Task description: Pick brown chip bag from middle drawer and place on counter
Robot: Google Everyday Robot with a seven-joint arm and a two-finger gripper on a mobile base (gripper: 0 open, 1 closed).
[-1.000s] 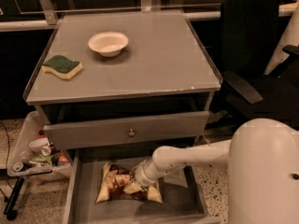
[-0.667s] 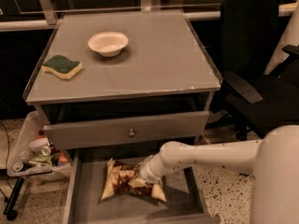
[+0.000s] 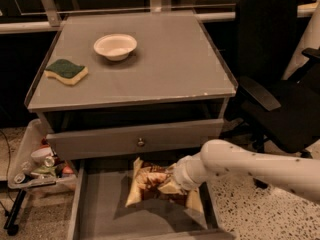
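Note:
The brown chip bag (image 3: 146,182), dark brown with pale yellow edges, hangs tilted just above the floor of the open middle drawer (image 3: 100,219) and casts a shadow there. My gripper (image 3: 169,185) reaches in from the right on a white arm and is shut on the bag's right side. The bag hides the fingertips. The grey counter (image 3: 170,59) is the cabinet top above, and the gripper is well below it.
A white bowl (image 3: 115,46) and a green-and-yellow sponge (image 3: 66,71) lie on the counter's left half. A closed drawer front with a round knob (image 3: 141,142) overhangs the open drawer. A black office chair (image 3: 280,84) stands right. A tray of clutter (image 3: 37,164) sits left.
The bag has risen off the drawer floor in the gripper's hold and shifted slightly right. The arm has lifted with it.

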